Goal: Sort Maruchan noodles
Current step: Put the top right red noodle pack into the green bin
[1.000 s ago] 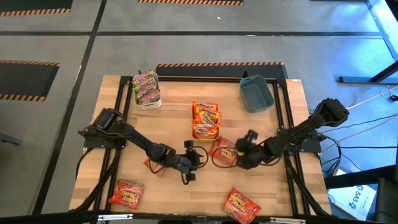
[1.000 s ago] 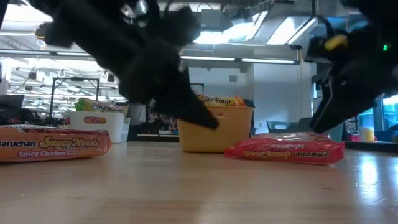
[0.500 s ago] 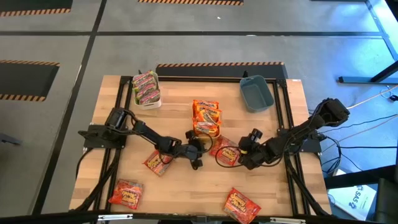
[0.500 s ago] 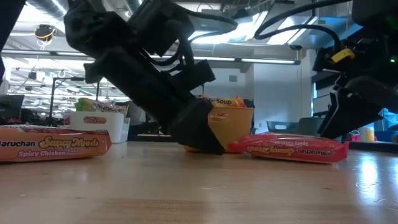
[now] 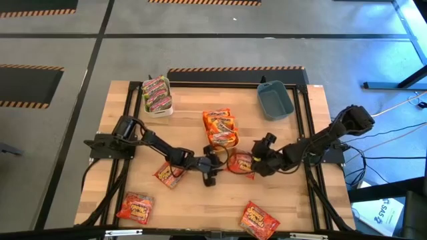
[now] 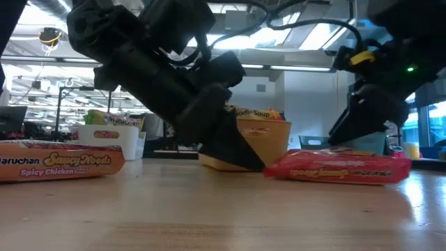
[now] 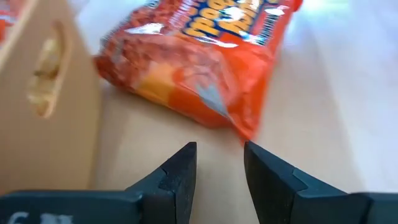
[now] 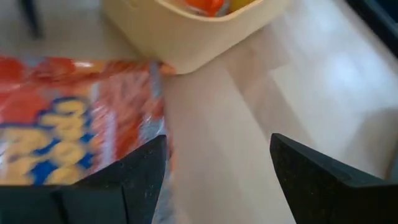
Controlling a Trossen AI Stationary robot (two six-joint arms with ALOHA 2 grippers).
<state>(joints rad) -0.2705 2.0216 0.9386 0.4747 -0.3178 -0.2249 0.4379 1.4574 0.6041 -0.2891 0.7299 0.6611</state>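
Red noodle packet [image 5: 241, 162] lies flat near the worktop's middle, just in front of the yellow bin [image 5: 221, 129], between both arms. Long axis runs roughly left to right. Left gripper [image 5: 212, 165] sits at its left end, fingers narrowly parted, holding nothing. Right gripper [image 5: 259, 160] sits at its right end, fingers wide apart, empty. Both about equally near.

- The red packet [image 7: 205, 68] by the yellow bin [image 7: 37, 99] is fairly sharp in the left wrist view, its lettering partly readable; its far end is cut by the edge
- In the low view the left arm [image 6: 167, 90] hides the yellow bin's near corner; the right gripper's fingertips sit behind the red packet
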